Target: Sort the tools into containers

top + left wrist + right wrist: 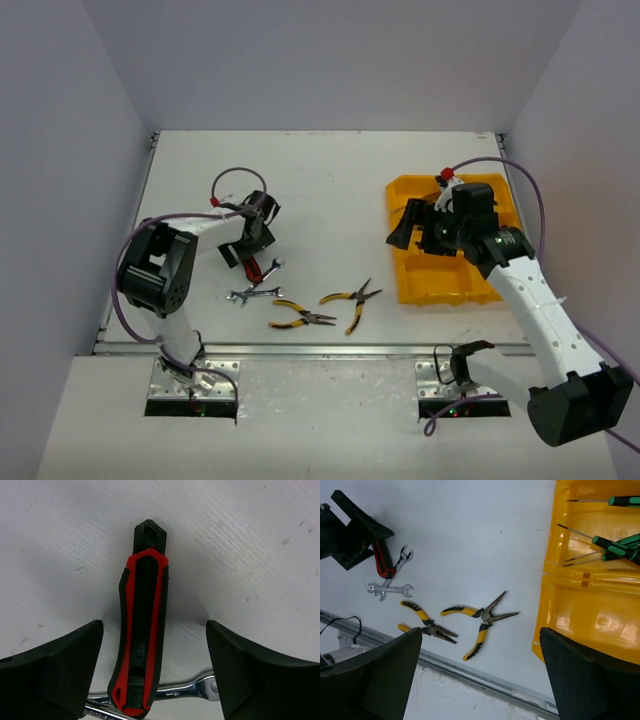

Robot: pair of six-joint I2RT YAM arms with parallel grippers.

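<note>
While your left gripper (152, 630) stands open, fingers (50, 675) flanking the red-handled cutter (142, 645) untouched, it lies on the table (250, 555), long axis running between them, black tip pointing away, near end over a silver wrench (200, 691); your right gripper (405, 238) hangs open by the yellow tray's (435, 282) left edge

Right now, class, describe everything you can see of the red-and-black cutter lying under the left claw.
The cutter is a slim handle, red with black grip inlays that look rubbery, ending in a black tip at its far end. No blade shows. It lies flat on the white table, centred between the open fingers of the left claw, which do not touch it. Its near end crosses a silver wrench.
</note>
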